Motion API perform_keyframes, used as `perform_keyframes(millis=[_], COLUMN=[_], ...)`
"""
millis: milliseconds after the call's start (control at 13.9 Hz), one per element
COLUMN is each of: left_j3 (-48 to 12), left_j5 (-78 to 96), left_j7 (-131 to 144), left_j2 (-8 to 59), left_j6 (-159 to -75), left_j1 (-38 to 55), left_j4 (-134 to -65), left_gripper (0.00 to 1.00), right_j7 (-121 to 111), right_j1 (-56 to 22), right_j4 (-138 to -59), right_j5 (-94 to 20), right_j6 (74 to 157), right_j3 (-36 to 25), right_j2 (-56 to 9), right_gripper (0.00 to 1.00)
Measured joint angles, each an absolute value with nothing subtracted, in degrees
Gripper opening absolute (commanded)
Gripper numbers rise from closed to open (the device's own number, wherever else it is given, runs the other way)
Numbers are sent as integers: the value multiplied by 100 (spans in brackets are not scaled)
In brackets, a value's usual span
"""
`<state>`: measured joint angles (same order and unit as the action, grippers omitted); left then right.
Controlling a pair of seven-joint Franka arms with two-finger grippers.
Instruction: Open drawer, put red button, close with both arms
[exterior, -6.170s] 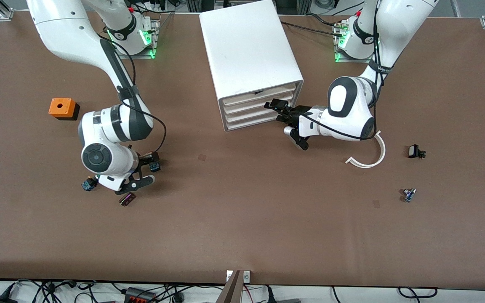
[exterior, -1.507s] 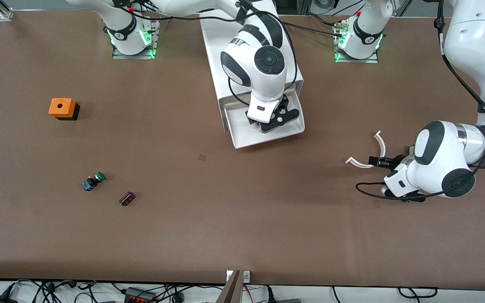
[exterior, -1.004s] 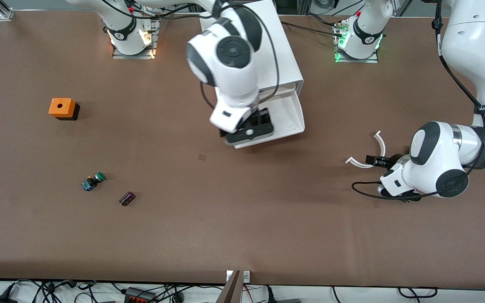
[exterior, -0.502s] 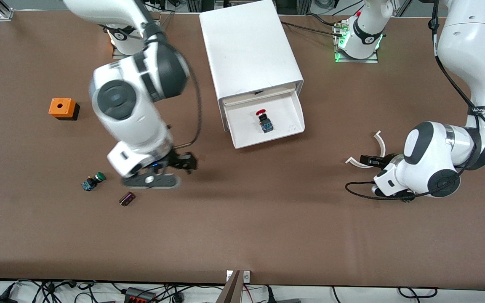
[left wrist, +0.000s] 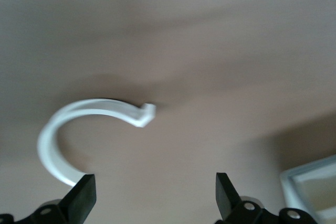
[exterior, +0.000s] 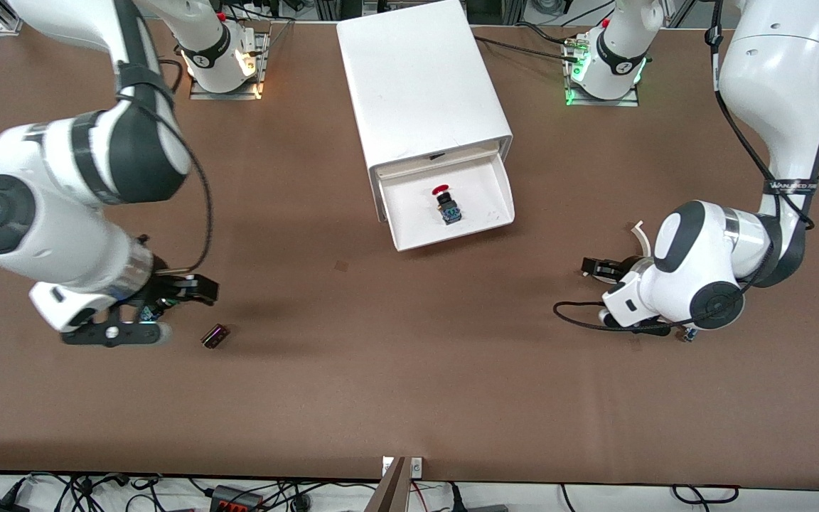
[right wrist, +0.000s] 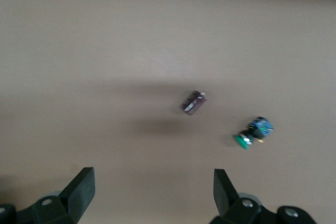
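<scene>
The red button (exterior: 445,202) lies in the open drawer (exterior: 498,203) (cabinet's (exterior: 420,78) top one).

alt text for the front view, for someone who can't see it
The red button lies in the open drawer of a white cabinet. The right gripper and left gripper, both open, hang over the brown table at either end.

The brown table (exterior: 409,370) carries a white cabinet (exterior: 420,78), a small dark block (exterior: 215,336) and a white curved piece (left wrist: 79,124).
</scene>
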<state>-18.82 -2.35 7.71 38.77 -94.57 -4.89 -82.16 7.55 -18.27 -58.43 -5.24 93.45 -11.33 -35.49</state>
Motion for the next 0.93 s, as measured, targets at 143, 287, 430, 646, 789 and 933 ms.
perform_keyframes(millis=[143, 287, 430, 646, 789, 933], left_j3=[-1890, -1905, -1919, -1920, -1919, -1963], left_j5=[-63, -10, -3, -5, -6, -4], left_j7=[1322, 1903, 2597, 3669, 4132, 4354], left_j2=[3877, 3877, 3879, 3894, 3903, 3904], left_j6=[-9758, -10022, -10389, -10976, -11223, -11298], left_j1=[-265, 52, 480, 1220, 1540, 1665], left_j4=[-8216, -8214, -8224, -8261, -8349, -8508], left_gripper=[100, 100, 100, 100, 100, 100], right_j7=[538, 306, -71, -299, -300, -289], right_j1=[-1492, -1063, -578, -65, 125, 139], right_j4=[-5958, -6325, -6729, -7218, -7604, -8004], right_j5=[-524, -522, -520, -477, -269, 33], right_j6=[9259, 9209, 9181, 9122, 9134, 9255], right_j3=[-1118, -1020, -835, -558, -330, -159], right_j2=[-3367, -2966, -2469, -1858, -1547, -1290], right_gripper=[100, 100, 100, 100, 100, 100])
